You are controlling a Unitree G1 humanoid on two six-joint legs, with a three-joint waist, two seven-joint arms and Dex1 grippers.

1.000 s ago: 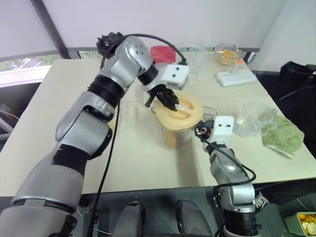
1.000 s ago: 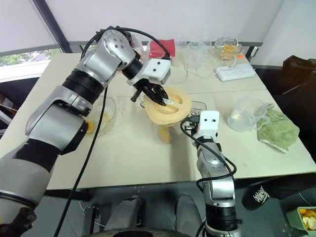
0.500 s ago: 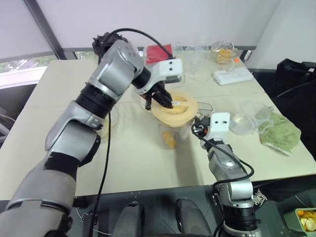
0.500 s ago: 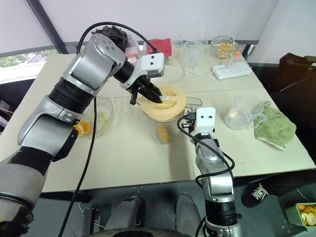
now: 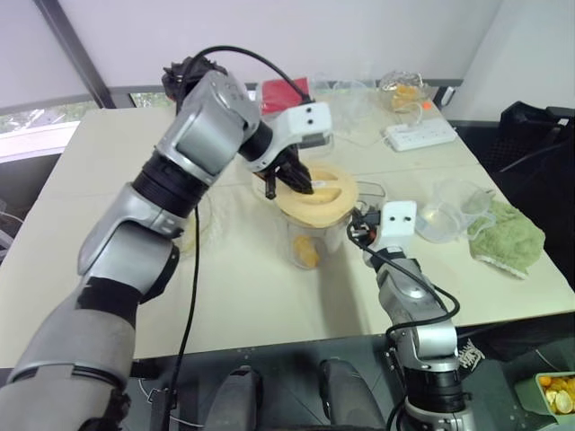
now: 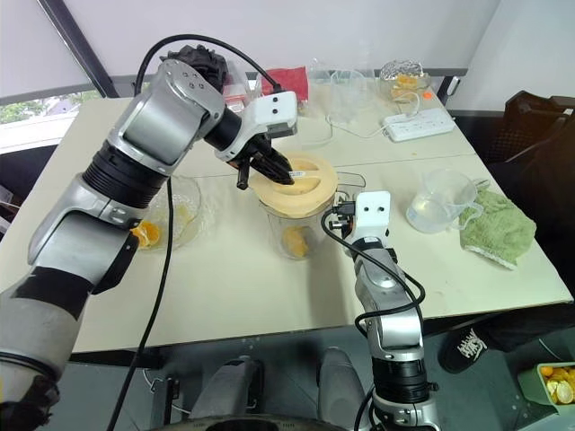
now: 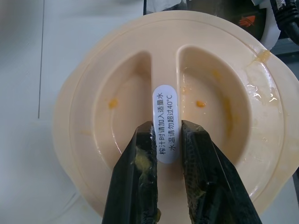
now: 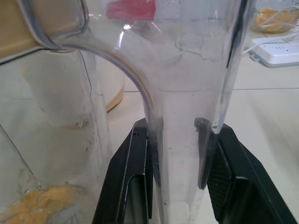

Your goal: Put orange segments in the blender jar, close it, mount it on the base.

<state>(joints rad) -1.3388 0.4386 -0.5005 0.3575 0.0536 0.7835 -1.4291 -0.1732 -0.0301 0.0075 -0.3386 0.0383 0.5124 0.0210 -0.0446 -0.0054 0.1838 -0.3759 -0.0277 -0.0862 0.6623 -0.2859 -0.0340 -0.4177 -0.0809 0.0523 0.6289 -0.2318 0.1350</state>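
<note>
the jar (image 5: 310, 242) stands upright near the middle of the table (image 5: 108, 171), with orange segments (image 5: 307, 252) lying at its bottom. a cream lid (image 5: 316, 195) sits on its mouth, slightly tilted; whether it is fully seated cannot be told.

the left gripper (image 7: 167, 140) reaches down onto the lid from above. its 2 fingers (image 7: 140, 163) are drawn in on the raised ridge across the lid's middle, 1 on each side, pinching the ridge where a white label with printed text is stuck. yellowish pulp is smeared on the fingers, and a few orange flecks lie in the lid's 2 hollows.

the right gripper (image 8: 177, 135) comes in level from the jar's near right side. its jaws are clamped on the jar's clear handle (image 8: 187, 93), which runs upright between them, 1 finger on each side. through the clear wall, in the right wrist view, the segments show as a blurred orange mass low in the jar.

left of the jar, a shallow clear bowl (image 6: 184, 211) with orange pieces is partly hidden by the left arm. right of the jar are a clear cup (image 5: 449, 211) and a green cloth (image 5: 512, 238). at the far edge lie a white power strip (image 5: 419, 135), a red thing (image 5: 286, 92) and a clear container with orange contents (image 5: 402, 87), hard to make out.
</note>
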